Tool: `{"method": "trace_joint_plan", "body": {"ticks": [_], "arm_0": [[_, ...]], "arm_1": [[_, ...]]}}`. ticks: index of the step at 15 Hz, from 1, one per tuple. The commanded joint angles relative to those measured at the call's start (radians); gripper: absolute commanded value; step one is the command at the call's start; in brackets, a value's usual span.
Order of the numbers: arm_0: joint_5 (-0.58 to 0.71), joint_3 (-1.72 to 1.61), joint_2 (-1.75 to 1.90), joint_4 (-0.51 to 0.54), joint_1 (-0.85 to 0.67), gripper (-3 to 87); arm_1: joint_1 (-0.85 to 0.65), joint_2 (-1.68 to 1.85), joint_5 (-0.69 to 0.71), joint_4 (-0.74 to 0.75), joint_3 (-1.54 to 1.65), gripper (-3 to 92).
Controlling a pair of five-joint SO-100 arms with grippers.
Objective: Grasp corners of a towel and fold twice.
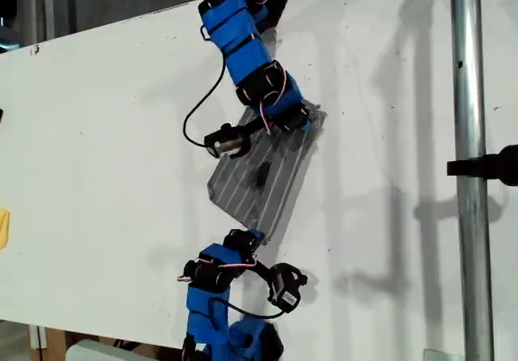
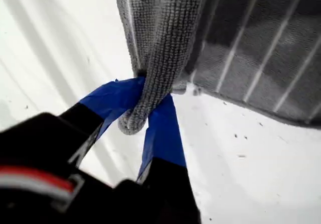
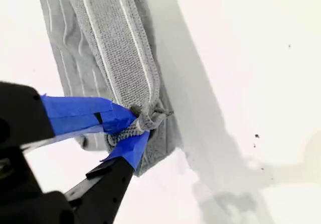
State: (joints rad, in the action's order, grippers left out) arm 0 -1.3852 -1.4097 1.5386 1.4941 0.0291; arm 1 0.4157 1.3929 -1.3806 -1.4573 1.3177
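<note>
— Where's the towel (image 1: 263,179)?

— Mid-counter (image 1: 97,134) in the exterior view, partly folded, strung between both arms. My first tool (image 2: 145,116) is pinched on a bunched corner; my second tool (image 3: 131,131) likewise.

— The risk?

— Thin bites. Uneven pulling could slip a corner free and skew the fold.

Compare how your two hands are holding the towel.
My first hand clamps a thick rolled edge of the towel, with cloth poking through toward the camera. My second hand pinches only a small bunched corner. Beyond my first hand the cloth spreads wide; beyond my second it is a narrow folded band. Both are blue-taped and shut on the towel.
</note>
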Motion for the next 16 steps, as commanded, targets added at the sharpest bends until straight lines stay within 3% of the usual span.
{"method": "trace_joint_plan", "body": {"ticks": [1,6,10,16], "arm_0": [[0.15,0.038,0.037,-0.034,-0.114,-2.7],[0.468,0.273,-0.15,-0.023,-0.296,-2.7],[0.575,0.431,-0.225,-0.041,-0.416,-2.7],[0.695,0.479,-0.222,-0.117,-0.472,-2.6]], "arm_1": [[-0.058,0.118,-0.008,-0.071,0.038,-0.3],[-0.232,0.272,-0.044,-0.276,0.218,-0.3],[-0.36,0.459,-0.037,-0.387,0.339,-0.3],[-0.518,0.643,0.141,-0.442,0.351,-0.3]]}}
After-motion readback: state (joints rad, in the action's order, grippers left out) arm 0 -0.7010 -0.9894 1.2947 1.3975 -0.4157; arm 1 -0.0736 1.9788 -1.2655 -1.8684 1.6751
